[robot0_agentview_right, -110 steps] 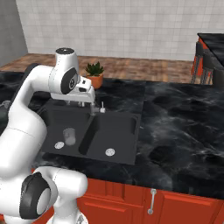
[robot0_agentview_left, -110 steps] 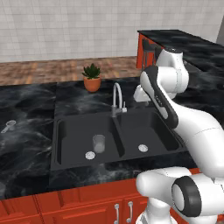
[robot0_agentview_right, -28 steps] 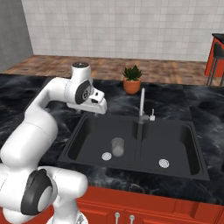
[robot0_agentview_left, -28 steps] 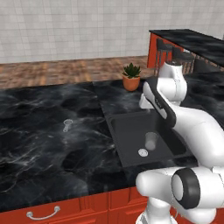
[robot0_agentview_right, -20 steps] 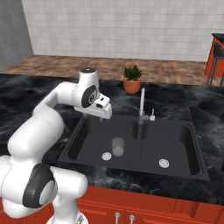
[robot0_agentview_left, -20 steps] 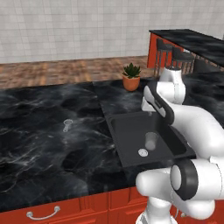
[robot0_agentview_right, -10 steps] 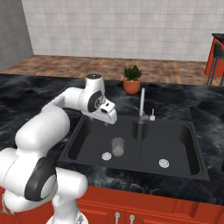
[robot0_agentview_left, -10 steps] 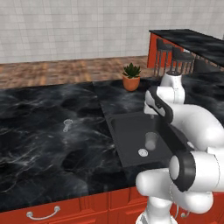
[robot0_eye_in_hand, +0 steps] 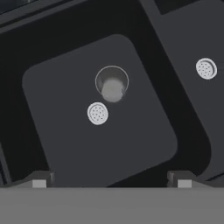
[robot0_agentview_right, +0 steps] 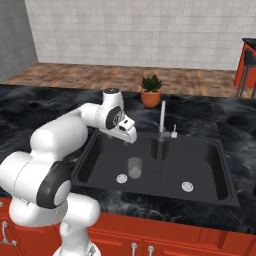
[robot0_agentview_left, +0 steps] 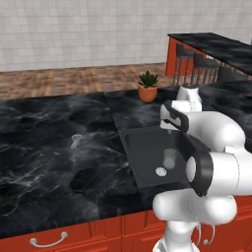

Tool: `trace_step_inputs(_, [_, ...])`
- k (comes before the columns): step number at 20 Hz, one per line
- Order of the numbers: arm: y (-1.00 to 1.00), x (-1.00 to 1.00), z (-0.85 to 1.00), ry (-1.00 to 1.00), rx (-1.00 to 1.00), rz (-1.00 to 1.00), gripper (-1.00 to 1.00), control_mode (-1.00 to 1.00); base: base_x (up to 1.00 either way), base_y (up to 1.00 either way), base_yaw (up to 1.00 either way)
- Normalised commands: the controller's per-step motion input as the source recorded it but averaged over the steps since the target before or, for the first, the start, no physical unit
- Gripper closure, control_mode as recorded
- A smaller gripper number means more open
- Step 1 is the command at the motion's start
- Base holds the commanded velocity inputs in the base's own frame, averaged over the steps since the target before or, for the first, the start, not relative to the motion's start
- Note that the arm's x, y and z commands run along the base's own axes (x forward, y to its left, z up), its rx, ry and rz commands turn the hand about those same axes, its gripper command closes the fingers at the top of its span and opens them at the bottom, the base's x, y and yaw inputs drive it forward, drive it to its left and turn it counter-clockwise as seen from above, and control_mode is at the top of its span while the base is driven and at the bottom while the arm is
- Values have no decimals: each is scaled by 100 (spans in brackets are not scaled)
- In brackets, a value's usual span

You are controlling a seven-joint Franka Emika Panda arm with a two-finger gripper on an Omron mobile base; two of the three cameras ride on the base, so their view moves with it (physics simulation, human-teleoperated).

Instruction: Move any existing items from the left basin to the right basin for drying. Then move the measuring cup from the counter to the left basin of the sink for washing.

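glass (robot0_eye_in_hand: 112, 83) | upright in left basin, just beside the drain (robot0_eye_in_hand: 97, 113) | lies ahead of and below the jaws | gripper (robot0_agentview_right: 129, 137) spread wide, holding nothing

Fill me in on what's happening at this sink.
The arm has its gripper open above the left basin, holding nothing. A clear glass stands upright in that basin beside the drain, not yet moved to the right basin. The measuring cup lies on the counter to the sink's left, untouched.
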Motion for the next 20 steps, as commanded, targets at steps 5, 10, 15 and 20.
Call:
trace_step_inputs(5, [-5,31,-18,0,-1,-2,-100,-100,0,0,0])
trace_step_inputs(10, [0,38,-25,0,0,0,-100,-100,0,0,0])
trace_step_inputs(15, [0,33,-30,0,0,0,-100,-100,0,0,0])
trace_step_inputs(20, [-2,30,-27,0,0,0,-100,-100,0,0,0])
